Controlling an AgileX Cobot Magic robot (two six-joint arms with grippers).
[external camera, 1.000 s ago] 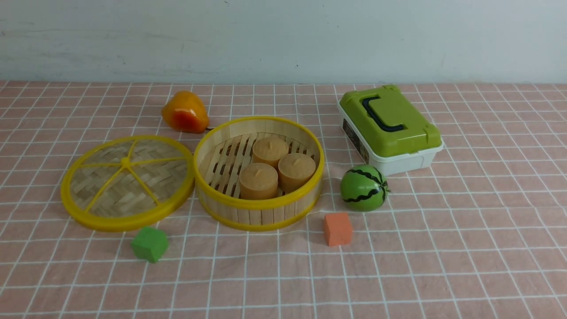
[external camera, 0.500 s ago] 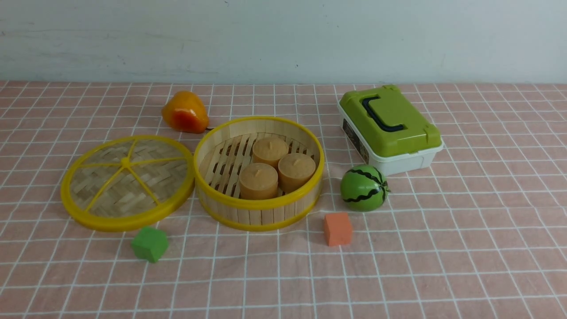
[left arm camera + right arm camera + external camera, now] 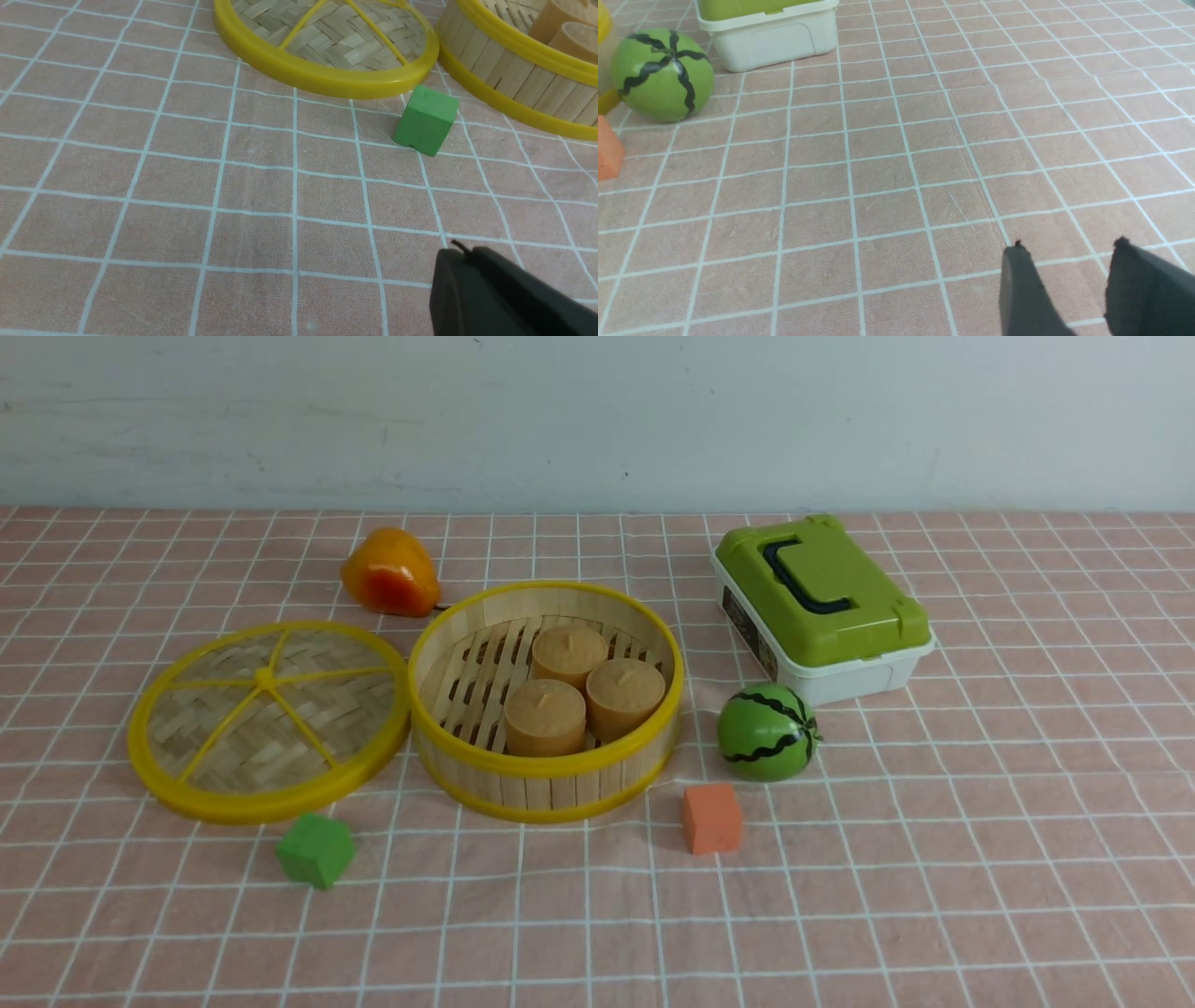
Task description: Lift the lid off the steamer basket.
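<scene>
Left claw (image 3: 460,254) together, empty, low over cloth; right claw (image 3: 1069,249) apart, empty.

lid (image 3: 327,51) cropped, steamer basket (image 3: 514,79) cropped

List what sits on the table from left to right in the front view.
lid → green block → steamer basket → orange block → toy watermelon → green-lidded box. The orange fruit at the back overlaps the lid and basket in the order, so it is left out.

Checked cloth (image 3: 934,896); lid (image 3: 269,721), steamer basket (image 3: 546,784)
</scene>
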